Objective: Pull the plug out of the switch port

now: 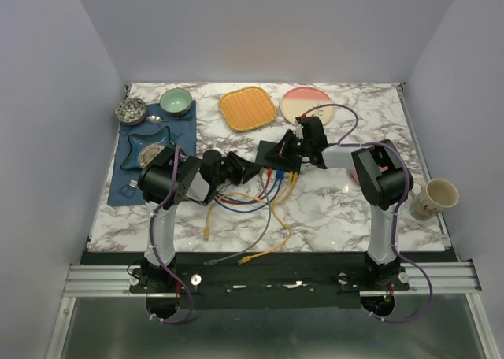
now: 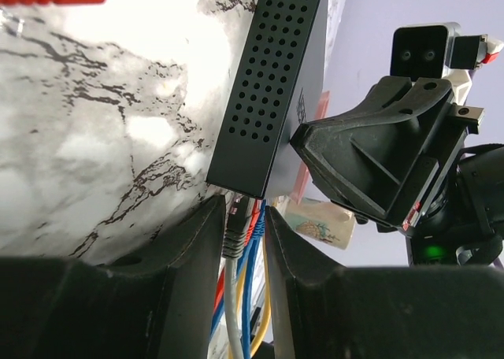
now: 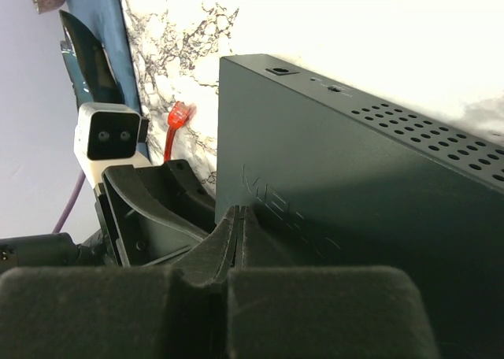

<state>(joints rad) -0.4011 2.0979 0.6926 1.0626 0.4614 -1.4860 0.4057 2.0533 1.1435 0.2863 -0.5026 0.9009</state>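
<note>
Your table (image 1: 346, 209) is white marble veined in grey, boxed in by plain pale walls (image 1: 260, 28). From above you see the switch (image 1: 274, 149) at mid-frame between both claws, with blue, yellow, red and grey cables (image 1: 252, 205) fanning toward the bottom edge.

Only your left wrist view shows the ports. The grey plug (image 2: 236, 229) sits in the switch's lower edge, and the left gripper (image 2: 244, 211) stands narrow, its fingers close on either side of the plug. You cannot tell whether they pinch it. Round vent holes perforate the switch's side.

Only the right wrist view shows the right gripper (image 3: 239, 214) fully closed and empty, its tips at the switch's flat matte face.

An orange ribbed square plate (image 1: 248, 109) lies at upper centre.
</note>
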